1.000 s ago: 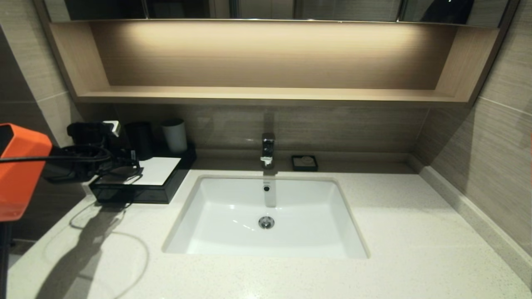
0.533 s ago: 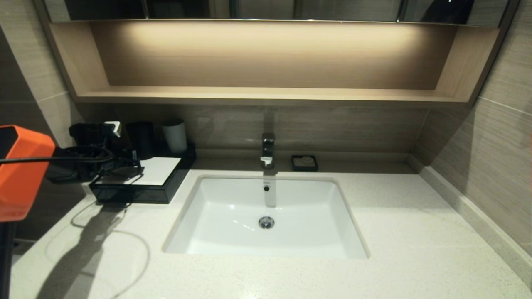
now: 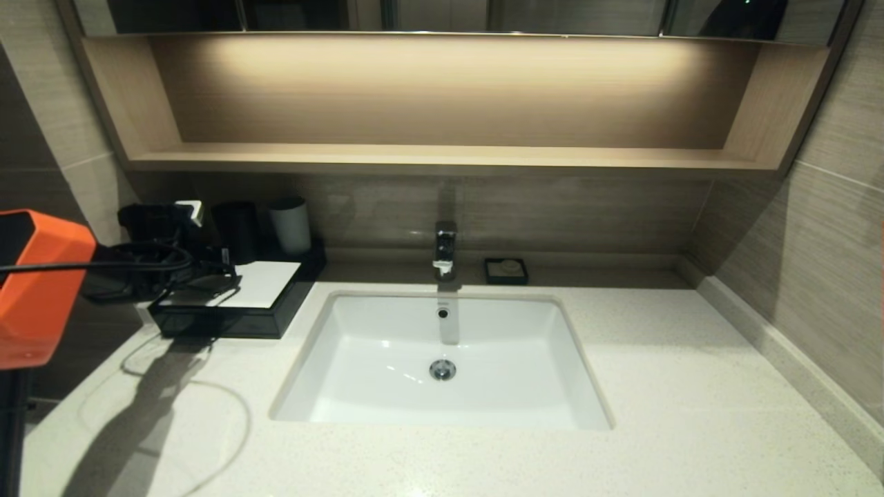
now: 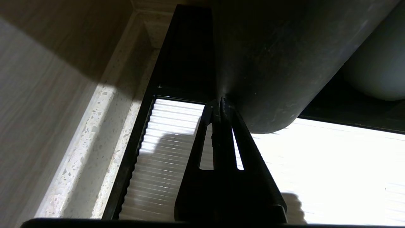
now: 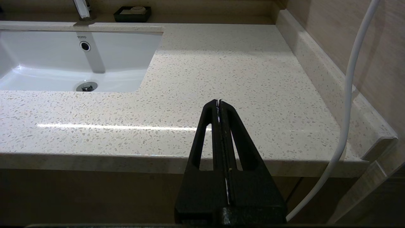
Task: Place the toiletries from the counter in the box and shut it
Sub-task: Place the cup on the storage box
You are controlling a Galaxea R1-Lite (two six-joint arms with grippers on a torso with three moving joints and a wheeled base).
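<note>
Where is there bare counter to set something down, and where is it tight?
Free: the counter right of the basin, out to the wall curb, and the front strip left of the basin. Crowded: the back left corner, where the box, two cups and the left end effector sit together.

Counter point(image 3: 663, 386): off-white stone w/ fine brown & grey specks. Basin point(image 3: 387, 373): plain glossy white, chrome drain. Box point(image 3: 228, 319) at counter's back-left corner: black sides, top sheet white w/ fine ribbed lines as seen in left wrist view. Two cups behind it: one black point(image 3: 233, 231), one pale grey-white point(image 3: 290, 224). Soap dish point(image 3: 506, 270) at back edge: black, pale soap inside. Shelf point(image 3: 442, 157): light wood grain, warm-lit. Left arm link point(image 3: 34, 283): bright orange; grippers' fingers point(image 5: 221, 133) matte black; white cable noted in right wrist view
</note>
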